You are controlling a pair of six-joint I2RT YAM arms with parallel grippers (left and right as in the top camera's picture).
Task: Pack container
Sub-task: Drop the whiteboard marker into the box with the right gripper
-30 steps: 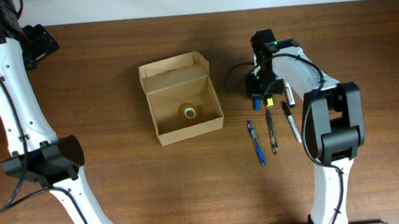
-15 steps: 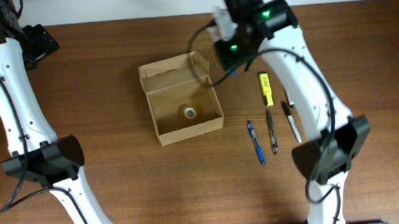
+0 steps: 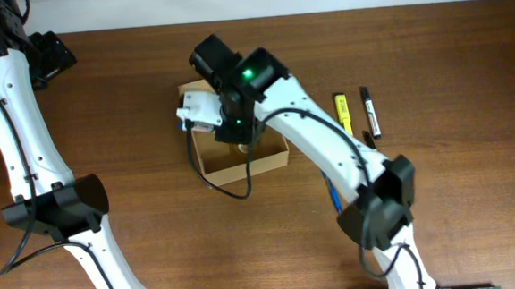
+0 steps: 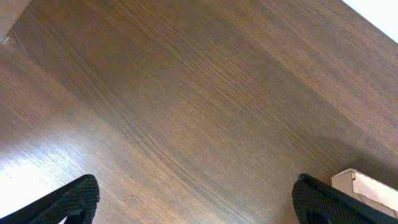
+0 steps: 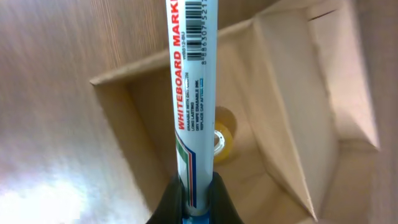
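The container is an open tan cardboard box at the table's middle, largely covered by my right arm. My right gripper is shut on a white whiteboard marker with a blue cap and holds it above the box's left part. In the right wrist view the marker runs up from between my fingers over the open box, where a small yellow tape roll lies on the floor. My left gripper is open and empty over bare table at the far left.
A yellow highlighter and a black marker lie right of the box. A blue pen shows partly under my right arm. A pale box corner shows at the left wrist view's right edge.
My right arm has swung left from the pens to over the box, carrying the whiteboard marker. The left arm has not moved.
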